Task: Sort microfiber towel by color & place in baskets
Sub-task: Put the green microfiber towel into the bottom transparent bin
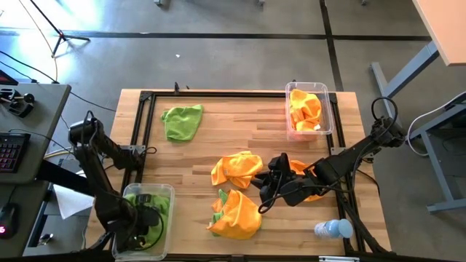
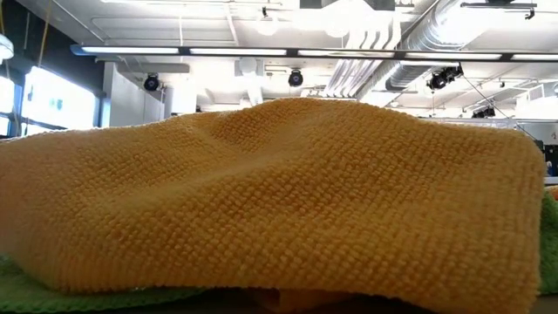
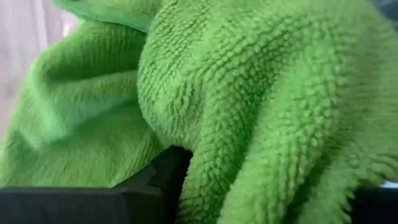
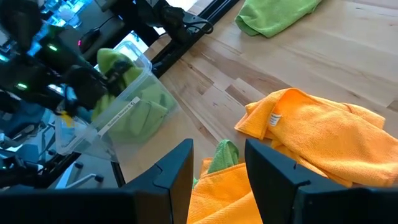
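Light wood table [image 1: 240, 138] w/ a black frame round its edge, on a grey floor crossed by dark tape lines; a desk w/ keyboard [image 1: 9, 149] sits off the left side, and the low view shows white ceiling ducts and strip lights behind. Clear bottle w/ blue cap [image 1: 333, 229] lies near the front right corner. Far right basket [image 1: 312, 110] holds orange towels; near left basket [image 1: 144, 218] holds green ones. One lime green towel [image 1: 182, 121] lies loose at the far left of the table. Two orange towels lie mid-table: one [image 1: 237, 169] centre, another [image 1: 235, 214] nearer the front w/ a bit of green poking out from under it. That front towel fills the low view and blocks almost everything behind. Left gripper [image 1: 142, 225] is down inside the near left basket, jaws part open against a green towel [image 3: 261, 93] that drapes over its fingers. Right gripper [image 4: 217, 165] hovers high over the mid-table orange towels, jaws apart, nothing between them. A third orange cloth [image 1: 314, 191] shows under the right arm.
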